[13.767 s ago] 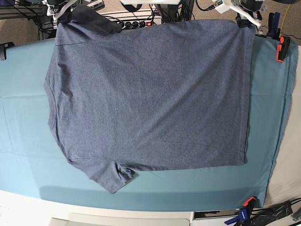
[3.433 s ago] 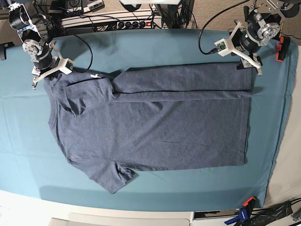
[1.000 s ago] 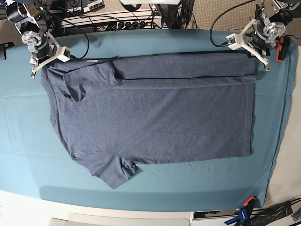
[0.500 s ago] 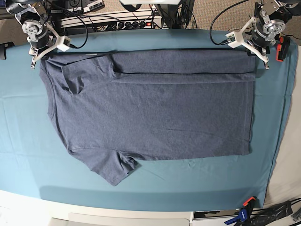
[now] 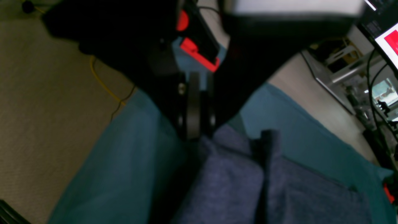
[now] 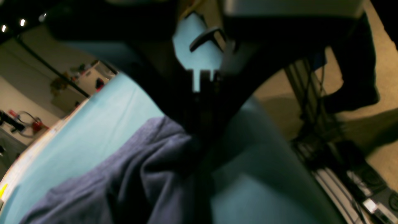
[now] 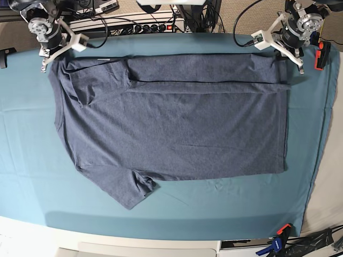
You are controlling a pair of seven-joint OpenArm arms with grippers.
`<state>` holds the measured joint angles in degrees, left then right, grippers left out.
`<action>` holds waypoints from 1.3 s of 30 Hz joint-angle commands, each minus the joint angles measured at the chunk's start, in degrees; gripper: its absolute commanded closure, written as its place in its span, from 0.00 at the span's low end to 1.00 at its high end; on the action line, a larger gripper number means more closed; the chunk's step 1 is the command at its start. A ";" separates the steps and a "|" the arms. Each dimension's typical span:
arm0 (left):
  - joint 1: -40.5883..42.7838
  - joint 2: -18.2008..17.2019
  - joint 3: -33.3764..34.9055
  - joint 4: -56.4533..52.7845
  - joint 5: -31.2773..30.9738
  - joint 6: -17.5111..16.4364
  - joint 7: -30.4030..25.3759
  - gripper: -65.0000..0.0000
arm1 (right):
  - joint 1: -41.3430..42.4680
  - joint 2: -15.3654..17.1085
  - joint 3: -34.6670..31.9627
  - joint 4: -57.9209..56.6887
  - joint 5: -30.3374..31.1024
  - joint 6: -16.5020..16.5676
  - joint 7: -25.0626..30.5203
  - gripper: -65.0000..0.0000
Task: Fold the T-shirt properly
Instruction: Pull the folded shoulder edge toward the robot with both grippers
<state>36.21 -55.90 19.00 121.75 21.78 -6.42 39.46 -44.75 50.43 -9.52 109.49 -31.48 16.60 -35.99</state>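
Note:
The dark blue-grey T-shirt (image 7: 177,123) lies spread on the teal table cloth (image 7: 27,150), with its far strip folded over towards the middle and one sleeve pointing to the near edge. At the far right, my left gripper (image 7: 289,58) is shut on the shirt's hem corner. At the far left, my right gripper (image 7: 52,58) is shut on the shoulder-side corner. The left wrist view shows the left gripper (image 5: 196,132) pinching bunched shirt fabric (image 5: 236,180). The right wrist view shows the right gripper (image 6: 199,133) closed on dark shirt folds (image 6: 140,174). No lettering shows.
A red and black clamp (image 7: 320,53) holds the cloth at the far right edge, and a blue and orange clamp (image 7: 278,240) sits at the near right corner. A power strip with cables (image 7: 155,25) lies just behind the table's far edge.
Both grippers have drawn the folded far edge towards the back of the table. The whole shirt has slid a little away from the near edge, and its fold line looks straighter.

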 commanded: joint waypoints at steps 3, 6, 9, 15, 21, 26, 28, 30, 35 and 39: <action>0.17 -1.07 -0.42 0.94 0.70 0.63 0.55 1.00 | -1.75 0.79 0.24 2.56 -0.09 -0.11 -0.31 1.00; 0.20 -1.07 -0.42 0.94 0.61 0.63 0.59 1.00 | -3.23 0.63 0.24 3.17 -1.64 -0.13 -0.52 1.00; 0.35 -1.07 -0.42 0.98 0.48 0.61 0.59 1.00 | -4.17 0.66 0.24 3.17 -2.01 -0.13 -0.96 1.00; 2.69 -1.07 -0.42 1.11 0.76 0.63 0.63 1.00 | -5.09 0.68 0.24 3.17 -2.86 -0.15 -1.64 1.00; 3.48 -1.07 -0.42 1.11 1.62 0.66 1.22 1.00 | -5.09 0.72 0.39 3.17 -2.86 -0.13 -1.84 1.00; 3.48 -1.07 -0.42 1.11 1.57 0.66 1.22 1.00 | -5.11 0.74 3.52 3.17 -2.80 -0.15 -1.51 1.00; 3.48 -1.07 -0.42 1.11 1.60 0.72 1.22 1.00 | -5.11 0.98 5.16 3.17 -1.81 -0.17 -1.05 1.00; 3.50 -1.09 -0.42 1.11 1.60 0.92 1.22 1.00 | -5.16 1.01 6.45 3.17 -0.61 -0.13 -0.61 1.00; 3.50 -1.09 -0.42 1.11 1.57 0.87 1.20 1.00 | -7.26 1.29 7.39 3.17 -0.74 -0.11 0.90 1.00; 3.54 -1.07 -0.42 1.14 1.57 0.90 1.22 1.00 | -9.81 1.84 7.39 3.17 -2.67 -0.13 1.03 1.00</action>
<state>39.35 -55.92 18.96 121.93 22.85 -6.17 40.51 -54.08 51.40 -2.66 111.87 -33.80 16.56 -34.46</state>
